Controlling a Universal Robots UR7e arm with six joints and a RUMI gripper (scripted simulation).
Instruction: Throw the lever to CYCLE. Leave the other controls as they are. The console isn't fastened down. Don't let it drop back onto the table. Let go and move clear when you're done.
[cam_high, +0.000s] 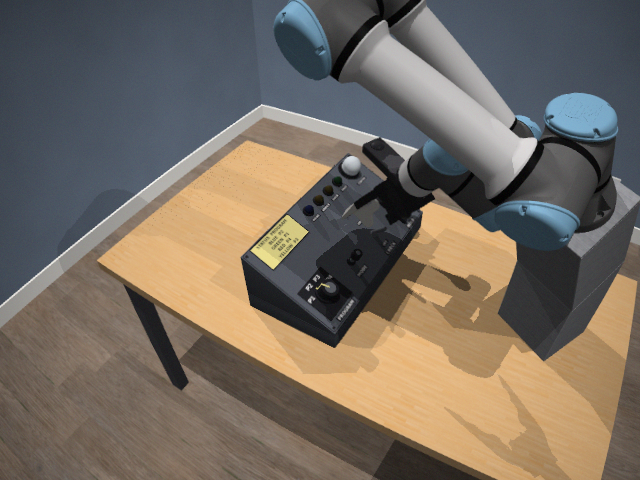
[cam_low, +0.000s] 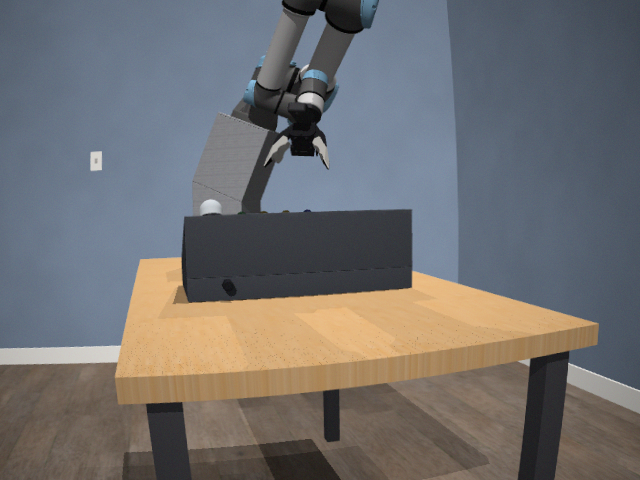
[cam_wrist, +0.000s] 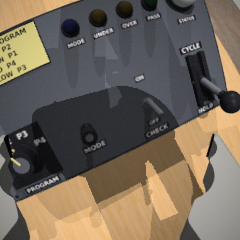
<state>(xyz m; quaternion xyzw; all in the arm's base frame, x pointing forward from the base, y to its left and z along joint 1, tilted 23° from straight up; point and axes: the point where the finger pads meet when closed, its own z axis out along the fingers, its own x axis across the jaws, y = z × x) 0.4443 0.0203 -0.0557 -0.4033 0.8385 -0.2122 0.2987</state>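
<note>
The lever (cam_wrist: 216, 94), a thin stem with a round black knob, sits at the HOLD end of its slot, opposite CYCLE, so the throw is not yet done. My claw (cam_low: 297, 150) hangs above it, spread wide, empty. The console (cam_high: 289, 289), dark and wedge-shaped, rests on the wood-grain surface (cam_high: 196, 206).

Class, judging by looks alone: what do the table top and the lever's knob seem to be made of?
Table top: light wood with a matt finish, going by its visible grain. Lever's knob: probably black plastic or rubber, a smooth dark ball with little shine; the look leaves that open.
</note>
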